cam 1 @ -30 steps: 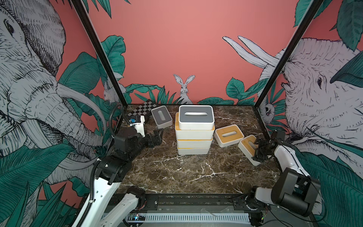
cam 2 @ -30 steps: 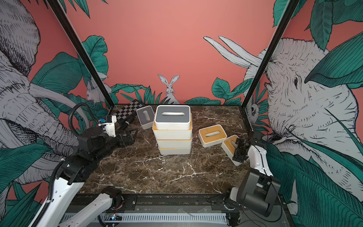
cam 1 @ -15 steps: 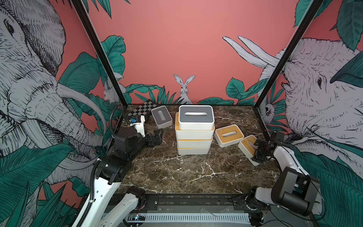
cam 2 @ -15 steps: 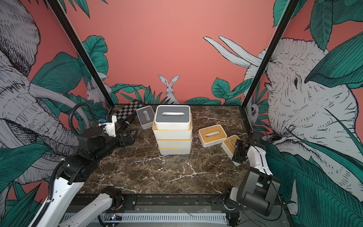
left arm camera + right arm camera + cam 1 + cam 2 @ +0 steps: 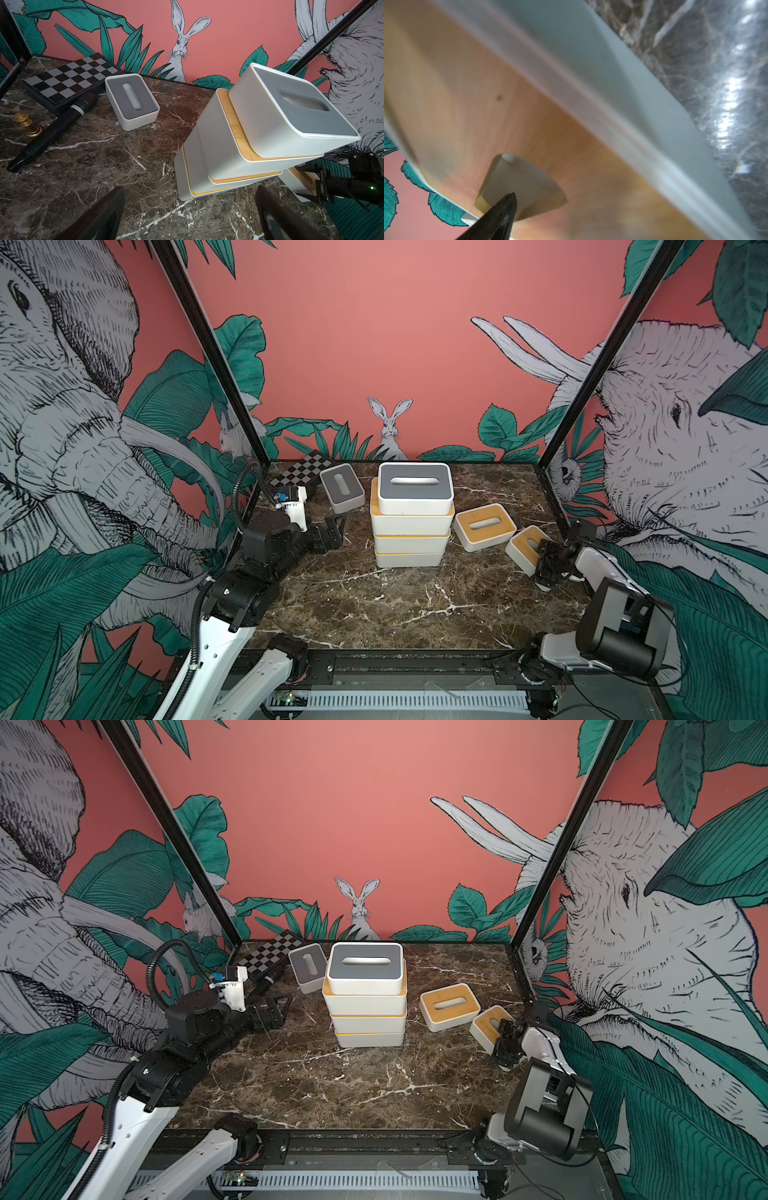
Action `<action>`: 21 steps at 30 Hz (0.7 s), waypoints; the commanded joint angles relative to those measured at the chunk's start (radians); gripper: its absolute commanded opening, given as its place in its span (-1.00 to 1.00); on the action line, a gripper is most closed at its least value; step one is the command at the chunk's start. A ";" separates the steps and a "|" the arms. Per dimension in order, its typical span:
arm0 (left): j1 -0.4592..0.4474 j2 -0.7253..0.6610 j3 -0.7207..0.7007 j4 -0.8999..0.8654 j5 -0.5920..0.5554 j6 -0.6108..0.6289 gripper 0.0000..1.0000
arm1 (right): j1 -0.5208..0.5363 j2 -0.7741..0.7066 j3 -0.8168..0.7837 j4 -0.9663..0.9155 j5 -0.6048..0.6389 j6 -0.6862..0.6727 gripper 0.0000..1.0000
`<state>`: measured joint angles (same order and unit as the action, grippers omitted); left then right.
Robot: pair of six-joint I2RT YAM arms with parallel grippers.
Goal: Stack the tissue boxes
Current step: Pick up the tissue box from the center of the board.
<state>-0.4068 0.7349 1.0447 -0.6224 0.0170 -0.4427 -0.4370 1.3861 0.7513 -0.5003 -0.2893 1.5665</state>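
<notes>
On a marble table [image 5: 374, 605], four tissue boxes form a central stack [image 5: 409, 526]. The left gripper [image 5: 334, 531] hovers beside it, fingers spread wide, holding nothing. The right gripper [image 5: 545, 562] meets a bamboo-lidded box [image 5: 524, 545] (one fingertip [image 5: 506, 205] at its slot); whether it grips is unclear. A second bamboo-lidded box [image 5: 484, 526] and a small grey-lidded box [image 5: 342, 488] lie loose.
</notes>
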 commanded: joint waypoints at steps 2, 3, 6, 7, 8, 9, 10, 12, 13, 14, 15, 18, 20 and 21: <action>0.003 -0.005 -0.019 0.016 -0.003 -0.018 0.99 | -0.009 0.017 -0.028 0.030 0.017 -0.007 0.76; 0.004 -0.005 -0.019 0.017 -0.002 -0.019 0.99 | -0.009 0.020 -0.030 0.038 0.012 -0.007 0.72; 0.004 -0.005 -0.020 0.018 0.000 -0.024 0.99 | -0.012 0.030 -0.032 0.047 -0.011 -0.023 0.56; 0.004 -0.005 -0.022 0.018 0.000 -0.025 0.99 | -0.012 0.029 -0.036 0.053 -0.018 -0.025 0.47; 0.003 -0.006 -0.025 0.018 -0.001 -0.027 0.99 | -0.014 0.025 -0.038 0.057 -0.021 -0.028 0.43; 0.003 -0.008 -0.029 0.018 -0.002 -0.029 0.98 | -0.014 0.019 -0.037 0.054 -0.020 -0.034 0.43; 0.003 -0.008 -0.032 0.019 0.000 -0.033 0.99 | -0.014 0.012 -0.035 0.047 -0.018 -0.039 0.43; 0.003 -0.012 -0.039 0.023 0.004 -0.039 0.99 | -0.014 -0.003 -0.031 0.030 -0.011 -0.050 0.40; 0.003 -0.012 -0.045 0.027 0.012 -0.045 0.99 | -0.014 -0.015 -0.030 0.019 -0.007 -0.058 0.39; 0.004 -0.015 -0.052 0.032 0.018 -0.054 0.99 | -0.015 -0.027 -0.031 0.013 -0.004 -0.062 0.39; 0.003 -0.017 -0.061 0.042 0.026 -0.062 0.99 | -0.014 -0.038 -0.034 0.010 -0.005 -0.065 0.37; 0.005 -0.026 -0.100 0.083 0.063 -0.095 0.98 | -0.014 -0.067 -0.045 0.006 -0.002 -0.087 0.27; 0.003 -0.031 -0.122 0.112 0.085 -0.111 0.96 | -0.015 -0.082 -0.058 0.015 -0.014 -0.099 0.14; 0.003 -0.034 -0.132 0.120 0.091 -0.119 0.95 | -0.014 -0.090 -0.063 0.015 -0.017 -0.104 0.09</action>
<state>-0.4068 0.7158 0.9398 -0.5644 0.0673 -0.5201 -0.4522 1.3258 0.6994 -0.4866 -0.2970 1.5028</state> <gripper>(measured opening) 0.979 0.555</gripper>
